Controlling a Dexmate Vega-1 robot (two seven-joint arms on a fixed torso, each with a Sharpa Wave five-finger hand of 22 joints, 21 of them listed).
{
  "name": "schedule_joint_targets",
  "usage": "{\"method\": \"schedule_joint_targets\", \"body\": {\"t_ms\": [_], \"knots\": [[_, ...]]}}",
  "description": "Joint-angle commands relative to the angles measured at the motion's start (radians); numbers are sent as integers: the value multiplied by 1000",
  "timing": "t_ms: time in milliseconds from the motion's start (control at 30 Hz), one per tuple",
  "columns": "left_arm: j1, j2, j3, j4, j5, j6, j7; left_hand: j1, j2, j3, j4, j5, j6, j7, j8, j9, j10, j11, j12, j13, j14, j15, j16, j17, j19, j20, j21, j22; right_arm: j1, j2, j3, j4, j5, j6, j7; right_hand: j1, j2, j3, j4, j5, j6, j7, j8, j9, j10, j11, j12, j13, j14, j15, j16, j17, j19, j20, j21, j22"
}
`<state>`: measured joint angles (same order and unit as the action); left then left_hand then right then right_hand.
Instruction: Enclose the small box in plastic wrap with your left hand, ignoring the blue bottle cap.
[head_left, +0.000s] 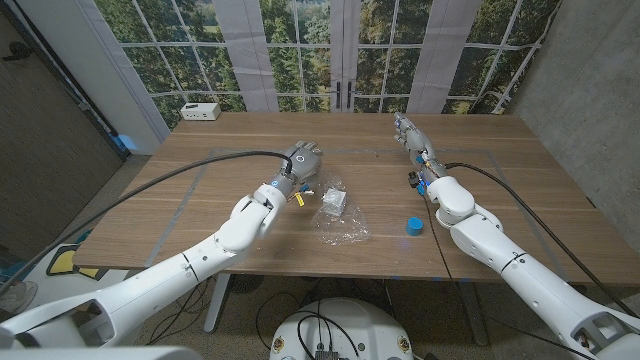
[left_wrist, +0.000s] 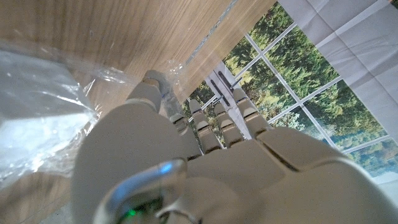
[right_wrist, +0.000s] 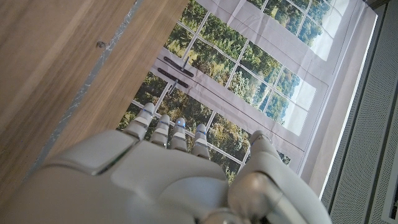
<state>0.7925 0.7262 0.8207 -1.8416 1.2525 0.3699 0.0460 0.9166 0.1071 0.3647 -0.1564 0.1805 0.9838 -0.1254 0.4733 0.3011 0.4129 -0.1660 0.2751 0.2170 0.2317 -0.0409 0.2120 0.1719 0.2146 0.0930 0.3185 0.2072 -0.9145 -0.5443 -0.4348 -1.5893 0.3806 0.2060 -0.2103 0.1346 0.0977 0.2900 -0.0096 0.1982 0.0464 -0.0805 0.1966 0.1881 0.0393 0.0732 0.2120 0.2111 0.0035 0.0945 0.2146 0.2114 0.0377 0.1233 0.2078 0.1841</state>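
1. Box: small, white, cuboid, on the table near centre, lying on and partly under the wrap. Long axis hard to judge; looks slightly skewed to the table edge.
2. Wrap: clear, crinkled film, glossy highlights, spread mostly toward the near side and right of the box. In left wrist view the wrap shows as a rumpled translucent sheet close beside the hand, one edge lifted off the wood.
3. Left hand: raised above the table, just beyond and left of the box, apart from it. Fingers extended side by side, slightly spread; an edge of the wrap held between thumb and fingers. Judged part-closed.
4. Key relation: box lies toward the robot and rightward from the left hand; loose wrap lies past the box on the near side. Left hand clearly the nearer one.
5. Right hand: well right of the box, far side of the table, fingers straight and together, nothing in them.
6. Cap: blue, round, plastic, right of the wrap, not touching it. To be left alone.
7. Table: wood grain, matte, tape lines on the surface.
8. Judgement: enclosure not complete; next move likely needs the held wrap edge drawn over the box. Risk: thin film slipping, or the light box dragged along.
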Motion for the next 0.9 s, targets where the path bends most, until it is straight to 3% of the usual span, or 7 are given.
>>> {"method": "schedule_joint_targets", "body": {"t_ms": [33, 167, 533, 800, 867, 900], "knots": [[-26, -6, 26, -18, 0, -86, 27, 6, -18, -11, -2, -3, 28, -15, 20, 3, 11, -9, 2, 4, 10, -63, -1, 3, 9, -2, 5, 3, -11, -5, 4, -16, 1, -5, -11, -2, -6, 10, -1, 1, 1, -10, 0, 2, 5, 2, -2, 2, 0, 1, 0, 3, -3, 2, 2, 1], [-18, -8, 18, -26, -26, -110, 68, 8, -24, -16, -3, -3, 36, -17, 24, 0, 16, -13, 1, 5, 12, -68, -2, 3, 8, -2, 5, 3, -15, -4, 5, -20, 0, -8, -17, -2, -5, 11, -1, 1, 2, -10, 0, 2, 4, 1, -3, 2, 0, 2, 1, 3, -3, 1, 2, 1], [-6, 16, -10, -70, -120, -191, 41, 14, -26, -24, -1, -2, 41, -14, 27, -5, 18, -7, -3, 6, 18, -70, -4, 5, 9, 1, 6, 3, -21, -11, 7, -27, 5, -8, -11, -1, -5, 11, -1, 1, 2, -9, 0, 2, 4, 1, -3, 2, 0, 1, 0, 3, -3, 1, 2, 1], [12, 61, -44, -143, -180, -247, -30, 24, -38, -32, -5, -1, 63, -13, 36, -11, 20, -12, -7, 6, 18, -67, -8, 4, 1, 5, 3, 3, -28, -14, 11, -46, 8, -28, -22, -1, -4, 12, 0, 1, 3, -9, 0, 2, 3, 2, -3, 2, -2, 2, 0, 3, -4, 2, 2, 1], [8, 78, -40, -177, -150, -245, -106, 27, -42, -34, -7, -1, 69, -10, 39, -12, 19, -10, -9, 6, 18, -67, -8, 4, -2, 7, 2, 2, -27, -14, 10, -42, 10, -18, -14, -2, -4, 12, 0, 1, 3, -8, 0, 2, 3, 0, -3, 2, -2, 2, 0, 3, -4, 2, 2, 1], [16, 80, -42, -181, -135, -241, -98, 30, -44, -35, -8, -1, 71, -9, 41, -11, 19, -10, -10, 6, 18, -66, -9, 4, -5, 8, 1, 2, -28, -15, 10, -49, 5, -28, -23, -2, -4, 12, 0, 1, 2, -9, 0, 2, 3, 1, -3, 2, -2, 2, 0, 3, -4, 2, 2, 1]]}}
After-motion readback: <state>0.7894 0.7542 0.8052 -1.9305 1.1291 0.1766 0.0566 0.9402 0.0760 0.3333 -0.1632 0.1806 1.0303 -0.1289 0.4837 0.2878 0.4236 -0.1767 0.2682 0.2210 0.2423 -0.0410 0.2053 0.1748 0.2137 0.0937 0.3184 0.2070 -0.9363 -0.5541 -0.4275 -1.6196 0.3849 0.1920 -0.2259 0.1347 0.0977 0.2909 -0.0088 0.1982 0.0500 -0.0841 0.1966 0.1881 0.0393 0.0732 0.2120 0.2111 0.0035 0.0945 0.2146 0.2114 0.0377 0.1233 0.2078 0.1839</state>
